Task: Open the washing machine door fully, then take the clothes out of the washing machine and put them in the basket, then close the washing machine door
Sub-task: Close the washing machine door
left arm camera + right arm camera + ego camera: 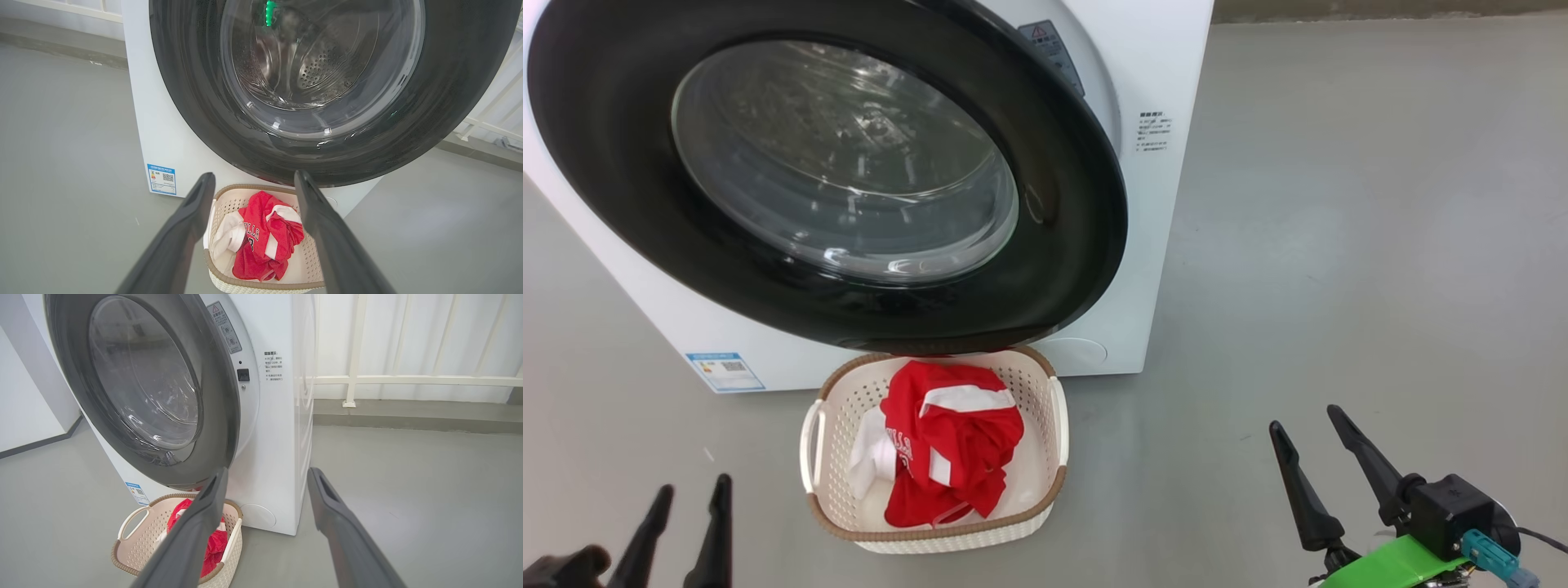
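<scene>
Open grey floor point(1339, 245) spread from 1 o'clock round to 5 o'clock of the head view, running up to the right-hand corner of the washing machine point(1168, 245), which took up 9 to 12 o'clock. In the right wrist view a white railing point(408, 380) and a low kerb point(408, 416) bounded that floor from 1 to 3 o'clock, beyond the machine's side.

The washing machine door point(1062, 245) stood slightly ajar. Its free edge at 3 o'clock hung a little off the white front, with the latch socket point(243, 375) showing in the gap. Its lower black rim overhung the far edge of the basket point(843, 408) at 6 o'clock.

The left gripper point(694, 487) sat at 7 o'clock with its fingers spread, holding nothing and touching nothing. The right gripper point(1303, 418) sat at 4 o'clock over the floor, likewise wide open and empty, well apart from basket and machine.

The basket stood on the floor just before the machine, with the blue label point(725, 371) at its 10 o'clock and a round cap point(1078, 353) at its 1 o'clock. Whether it touched the front could not be told. The clothes point(956, 441), a red bundle with white trim, lay inside it, heaped at the middle, with a white part toward 9 o'clock. Through the door glass the left wrist view showed the perforated steel drum point(314, 69).
</scene>
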You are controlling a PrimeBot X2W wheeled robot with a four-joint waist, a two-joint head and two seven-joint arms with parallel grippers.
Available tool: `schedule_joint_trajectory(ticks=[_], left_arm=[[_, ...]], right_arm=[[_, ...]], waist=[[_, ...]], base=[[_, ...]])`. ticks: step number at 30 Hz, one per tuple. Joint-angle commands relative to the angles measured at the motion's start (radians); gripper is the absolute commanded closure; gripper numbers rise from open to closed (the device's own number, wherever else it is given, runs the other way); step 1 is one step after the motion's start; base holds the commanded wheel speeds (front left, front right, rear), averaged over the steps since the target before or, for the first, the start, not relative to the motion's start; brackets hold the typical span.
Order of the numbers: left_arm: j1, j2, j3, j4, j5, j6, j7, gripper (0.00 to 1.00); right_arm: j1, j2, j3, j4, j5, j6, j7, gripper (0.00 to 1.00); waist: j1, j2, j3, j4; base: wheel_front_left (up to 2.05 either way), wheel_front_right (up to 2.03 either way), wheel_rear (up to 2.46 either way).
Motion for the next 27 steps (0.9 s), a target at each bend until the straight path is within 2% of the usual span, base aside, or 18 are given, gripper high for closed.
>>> schedule_joint_trajectory(ticks=[1, 6, 13, 27], left_arm=[[0.002, 0.012, 0.069, -0.042, 0.048, -0.006, -0.012, 0.0], [0.057, -0.048, 0.149, -0.093, 0.134, -0.006, -0.012, 0.0], [0.11, -0.104, 0.199, -0.139, 0.227, -0.006, -0.012, 0.0], [0.177, -0.156, 0.228, -0.21, 0.313, -0.006, -0.012, 0.0]], right_arm=[[0.003, -0.015, 0.011, -0.026, 0.002, 0.006, -0.006, 0.0], [0.016, -0.015, -0.002, -0.028, 0.002, 0.006, -0.006, 0.0], [0.035, -0.011, -0.023, -0.033, 0.001, 0.006, -0.006, 0.0], [0.075, 0.0, -0.054, -0.039, 0.002, 0.006, -0.006, 0.0]], waist=[[0.0, 0.0, -0.003, -0.004], [0.0, 0.0, -0.011, -0.012], [0.0, 0.0, -0.024, -0.019], [0.0, 0.0, -0.044, -0.028]], base=[[0.0, 0.0, 0.0], [0.0, 0.0, 0.0], [0.0, 0.0, 0.0], [0.0, 0.0, 0.0]])
